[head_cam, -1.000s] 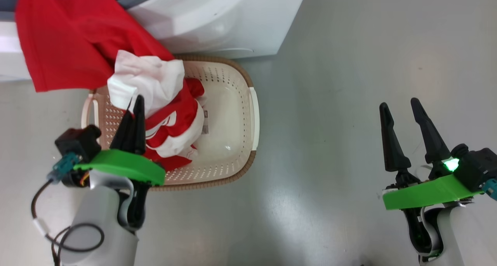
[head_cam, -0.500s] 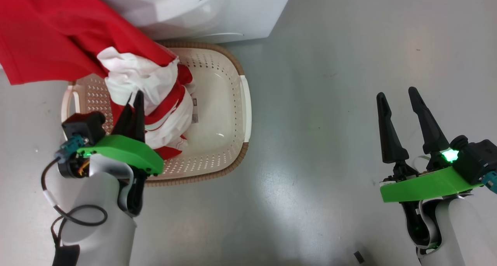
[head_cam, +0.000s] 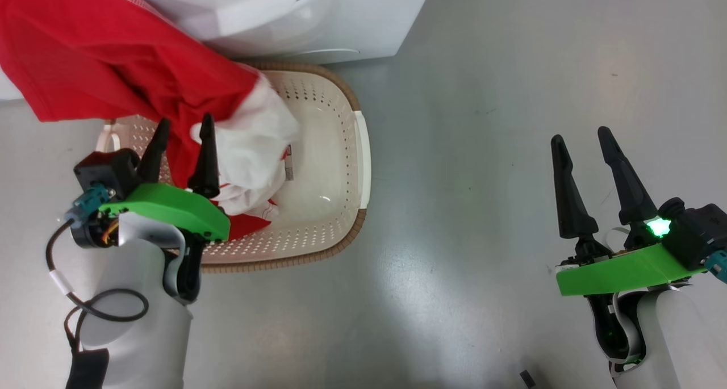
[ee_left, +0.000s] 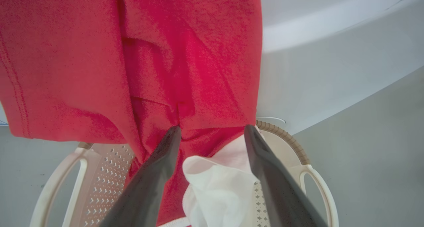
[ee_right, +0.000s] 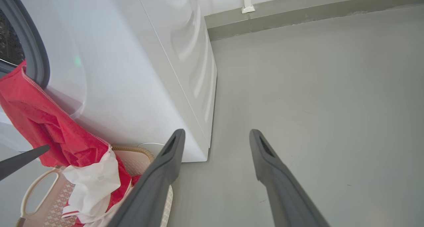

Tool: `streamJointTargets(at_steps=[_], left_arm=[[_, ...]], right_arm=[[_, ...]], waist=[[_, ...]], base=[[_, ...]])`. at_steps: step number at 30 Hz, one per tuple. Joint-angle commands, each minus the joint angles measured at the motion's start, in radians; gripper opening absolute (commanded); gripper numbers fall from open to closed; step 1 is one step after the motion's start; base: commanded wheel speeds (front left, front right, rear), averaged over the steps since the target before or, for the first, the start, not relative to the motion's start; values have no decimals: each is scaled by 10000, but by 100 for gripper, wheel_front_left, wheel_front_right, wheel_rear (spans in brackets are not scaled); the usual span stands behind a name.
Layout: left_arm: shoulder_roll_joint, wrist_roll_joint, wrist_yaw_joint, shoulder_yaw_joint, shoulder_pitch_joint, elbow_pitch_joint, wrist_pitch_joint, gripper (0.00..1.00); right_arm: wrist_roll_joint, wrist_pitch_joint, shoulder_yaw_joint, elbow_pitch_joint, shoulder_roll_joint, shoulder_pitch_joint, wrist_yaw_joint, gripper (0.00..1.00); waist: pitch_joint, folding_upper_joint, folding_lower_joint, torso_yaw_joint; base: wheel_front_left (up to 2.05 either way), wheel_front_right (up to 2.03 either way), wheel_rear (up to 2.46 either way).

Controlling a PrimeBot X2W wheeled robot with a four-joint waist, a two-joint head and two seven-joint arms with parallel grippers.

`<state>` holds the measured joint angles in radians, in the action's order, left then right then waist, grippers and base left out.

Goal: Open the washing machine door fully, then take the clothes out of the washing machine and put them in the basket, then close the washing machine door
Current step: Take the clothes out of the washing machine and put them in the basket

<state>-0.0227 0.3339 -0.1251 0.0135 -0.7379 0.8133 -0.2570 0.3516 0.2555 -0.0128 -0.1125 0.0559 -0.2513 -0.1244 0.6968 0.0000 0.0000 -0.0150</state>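
A: How far along?
B: Left claw [head_cam: 186,120] is spread open above the basket [head_cam: 318,230]; the clothes [head_cam: 113,54] lie partly inside (the red end hangs from the washing machine [head_cam: 295,14] mouth). Right claw [head_cam: 582,135] is open, empty.
A: So, likely: finish unloading, then shut the door.

The basket [head_cam: 318,230] on the floor [head_cam: 483,179] just before the washing machine [head_cam: 295,14], clothes [head_cam: 113,54] from its mouth down into the basket

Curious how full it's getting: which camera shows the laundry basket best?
The head view: the basket shows from above, rim, perforated walls and floor, red clothes covering part. The left wrist view has the basket mostly under cloth, handles showing; the right wrist view catches one corner of the basket.
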Motion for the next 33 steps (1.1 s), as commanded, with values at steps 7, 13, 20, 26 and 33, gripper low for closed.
streamJointTargets(at_steps=[7,13,20,26,33], left_arm=[[-277,55,-56,-328,396,-564,-48,100],[-276,84,-56,-477,577,-1048,-48,100],[-276,-245,-56,-778,877,-2168,-48,100],[-276,-572,-56,-959,1343,-3261,-48,100],[-275,-628,-56,-1197,2266,-4269,-48,100]], right_arm=[[-43,63,-241,129,-41,28,-63,100],[-36,63,-222,98,-17,89,-63,100],[-34,63,-86,146,59,174,-63,100],[-70,63,9,170,127,260,-63,100],[-113,63,13,169,169,306,-63,100]], waist=[[-267,0,0,74],[-492,0,0,133],[-648,0,0,311],[-776,0,0,502],[-900,0,0,523]], base=[[0,0,0],[0,0,0],[0,0,0],[0,0,0],[0,0,0]])
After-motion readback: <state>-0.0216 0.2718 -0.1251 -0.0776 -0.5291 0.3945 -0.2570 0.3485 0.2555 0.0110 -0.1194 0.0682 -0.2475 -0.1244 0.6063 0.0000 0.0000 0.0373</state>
